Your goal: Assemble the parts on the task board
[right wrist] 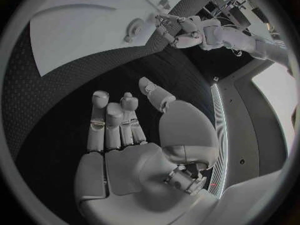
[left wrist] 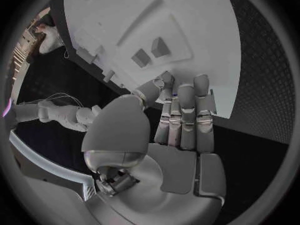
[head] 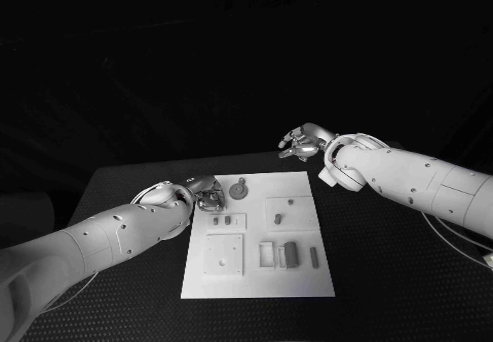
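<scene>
Surface (head: 123,313): black, carrying the board (head: 259,281) at centre. Board: white, grey parts in its recesses and a round part (head: 239,190) near its far left corner. Left hand (head: 209,194): at the board's far left edge, just beside the round part, fingers curled, holding nothing. Right hand (head: 301,144): beyond the far right corner, off the board, fingers loosely curled, empty. Judgement: past the approach stage; the left hand has already mostly closed.
</scene>
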Tool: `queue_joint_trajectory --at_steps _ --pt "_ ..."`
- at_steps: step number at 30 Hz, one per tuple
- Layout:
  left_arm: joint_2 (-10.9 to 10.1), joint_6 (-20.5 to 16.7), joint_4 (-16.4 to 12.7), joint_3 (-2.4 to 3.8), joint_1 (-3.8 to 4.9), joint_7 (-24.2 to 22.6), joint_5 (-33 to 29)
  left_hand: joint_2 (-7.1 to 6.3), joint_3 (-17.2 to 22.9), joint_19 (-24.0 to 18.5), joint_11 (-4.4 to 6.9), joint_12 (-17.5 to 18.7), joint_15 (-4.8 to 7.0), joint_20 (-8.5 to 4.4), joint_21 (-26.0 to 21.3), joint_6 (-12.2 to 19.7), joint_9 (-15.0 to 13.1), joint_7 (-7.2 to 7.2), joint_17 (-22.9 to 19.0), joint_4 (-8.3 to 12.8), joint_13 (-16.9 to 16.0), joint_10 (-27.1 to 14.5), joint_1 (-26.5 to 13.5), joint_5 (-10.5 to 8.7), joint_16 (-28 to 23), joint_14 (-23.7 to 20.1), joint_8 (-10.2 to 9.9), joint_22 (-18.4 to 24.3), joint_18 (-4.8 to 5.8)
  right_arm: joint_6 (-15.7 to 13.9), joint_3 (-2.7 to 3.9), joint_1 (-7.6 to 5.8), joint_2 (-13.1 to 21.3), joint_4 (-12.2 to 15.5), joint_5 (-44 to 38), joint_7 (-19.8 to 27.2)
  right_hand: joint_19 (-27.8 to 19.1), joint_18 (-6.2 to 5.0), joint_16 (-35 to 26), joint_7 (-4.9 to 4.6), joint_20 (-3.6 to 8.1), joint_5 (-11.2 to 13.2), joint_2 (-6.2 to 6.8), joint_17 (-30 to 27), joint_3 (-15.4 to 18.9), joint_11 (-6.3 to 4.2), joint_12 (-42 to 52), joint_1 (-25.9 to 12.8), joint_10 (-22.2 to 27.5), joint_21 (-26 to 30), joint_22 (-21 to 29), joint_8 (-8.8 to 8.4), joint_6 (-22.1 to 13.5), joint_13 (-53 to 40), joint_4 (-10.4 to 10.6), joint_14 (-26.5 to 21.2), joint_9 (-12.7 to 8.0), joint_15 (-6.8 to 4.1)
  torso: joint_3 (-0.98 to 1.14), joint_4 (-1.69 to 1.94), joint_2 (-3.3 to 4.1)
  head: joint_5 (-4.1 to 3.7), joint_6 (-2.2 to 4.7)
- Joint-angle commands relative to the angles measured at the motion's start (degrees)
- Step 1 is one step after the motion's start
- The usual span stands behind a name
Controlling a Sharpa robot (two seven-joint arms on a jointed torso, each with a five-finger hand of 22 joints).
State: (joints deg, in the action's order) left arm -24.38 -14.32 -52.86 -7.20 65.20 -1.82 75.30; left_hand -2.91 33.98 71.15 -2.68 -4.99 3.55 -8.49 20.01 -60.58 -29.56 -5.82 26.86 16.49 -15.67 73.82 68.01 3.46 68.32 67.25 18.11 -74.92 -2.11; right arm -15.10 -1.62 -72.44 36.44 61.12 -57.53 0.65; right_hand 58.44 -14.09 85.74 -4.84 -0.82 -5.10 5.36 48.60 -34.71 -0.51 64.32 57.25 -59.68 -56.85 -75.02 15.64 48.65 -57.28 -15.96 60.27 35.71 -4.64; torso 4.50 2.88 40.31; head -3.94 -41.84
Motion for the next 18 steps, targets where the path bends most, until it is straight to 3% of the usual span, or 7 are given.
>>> queue_joint_trajectory --at_steps 1,18 --pt "0.6 0.5 -0.4 -0.01 -0.15 -0.6 -0.3 0.60 0.4 0.0 -0.16 -0.1 0.01 -0.57 0.3 -0.4 -0.1 -0.21 -0.1 0.0 0.1 0.8 0.2 0.40 0.4 0.4 0.2 -1.4 -1.72 0.4 0.03 -0.01 -0.1 0.0 -0.1 0.5 -0.2 -0.91 -0.2 -2.79 -0.01 -0.3 -0.31 0.0 -0.2 1.90 0.0 -0.1 6.0 0.3 -0.8 -0.29 5.2 0.1 0.0 -0.3 -0.1 0.06 -0.01 -0.01 -0.01 -0.02 0.03" --pt "0.4 -0.5 -0.1 -0.02 -0.16 -0.5 -0.3 0.71 0.5 0.1 -0.13 0.0 0.04 -0.62 0.4 -0.4 -0.1 -0.21 -0.1 0.1 0.1 0.8 0.2 0.41 0.4 0.4 0.1 -1.4 -1.71 0.5 0.03 -0.01 -0.1 0.0 -0.1 0.5 -0.2 -0.91 -0.2 -2.79 -0.02 -0.3 -0.32 0.0 -0.2 1.90 0.0 -0.1 6.0 0.3 -0.9 -0.30 5.2 0.1 0.0 -0.3 -0.1 0.06 -0.01 0.00 -0.01 -0.15 0.10"
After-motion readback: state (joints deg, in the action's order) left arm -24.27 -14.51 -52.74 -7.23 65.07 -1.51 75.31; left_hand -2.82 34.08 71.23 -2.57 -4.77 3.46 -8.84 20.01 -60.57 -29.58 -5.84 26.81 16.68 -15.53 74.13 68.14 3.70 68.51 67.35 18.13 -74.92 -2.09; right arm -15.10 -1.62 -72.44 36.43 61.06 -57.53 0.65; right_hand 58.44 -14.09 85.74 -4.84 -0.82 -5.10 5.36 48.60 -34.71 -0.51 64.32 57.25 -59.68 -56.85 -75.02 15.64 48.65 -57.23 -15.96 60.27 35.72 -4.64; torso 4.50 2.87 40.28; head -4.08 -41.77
